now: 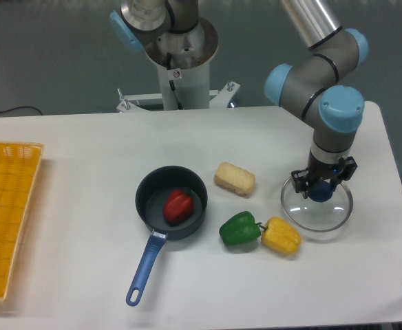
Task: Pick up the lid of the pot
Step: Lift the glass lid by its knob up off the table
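Cam view: claw is hanging over lid, fingers closing on its blue knob from both sides, gap btwn them approx knob-wide. So claw's holding lid by knob, w/ glass spreading out right below it. Can't tell if lid's rim is touching table. Yellow veg is lying near, below-left of claw in view; green veg is sitting just beyond it. Tan block is resting left of claw; black pan w/ red veg is sitting farther left.
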Tool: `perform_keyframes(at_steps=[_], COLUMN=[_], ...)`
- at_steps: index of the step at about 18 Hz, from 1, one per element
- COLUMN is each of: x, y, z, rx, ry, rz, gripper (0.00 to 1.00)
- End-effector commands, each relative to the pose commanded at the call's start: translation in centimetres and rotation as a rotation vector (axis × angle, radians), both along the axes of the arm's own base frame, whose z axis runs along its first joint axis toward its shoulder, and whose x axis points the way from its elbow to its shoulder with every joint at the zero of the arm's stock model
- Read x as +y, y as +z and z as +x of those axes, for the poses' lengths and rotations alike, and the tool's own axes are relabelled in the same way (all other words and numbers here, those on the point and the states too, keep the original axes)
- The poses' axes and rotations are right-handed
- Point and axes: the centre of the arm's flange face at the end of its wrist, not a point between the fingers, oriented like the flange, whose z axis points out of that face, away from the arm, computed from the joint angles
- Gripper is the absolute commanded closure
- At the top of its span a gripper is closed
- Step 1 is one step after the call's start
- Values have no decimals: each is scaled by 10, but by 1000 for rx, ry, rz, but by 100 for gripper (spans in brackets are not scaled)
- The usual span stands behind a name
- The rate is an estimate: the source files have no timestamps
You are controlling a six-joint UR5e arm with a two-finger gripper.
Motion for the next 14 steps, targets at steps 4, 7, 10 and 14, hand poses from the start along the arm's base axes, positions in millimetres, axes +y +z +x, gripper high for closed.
perform_keyframes(at_steps=[4, 7, 10, 14], x=[3, 9, 9, 8], y=[8, 11, 17, 18], z=[5, 11, 12, 12], rx=[-4, -17, -22, -24], ry=[-8, -20, -21, -20], rz=[-3, -7, -10, -10], gripper=[46, 46, 46, 46])
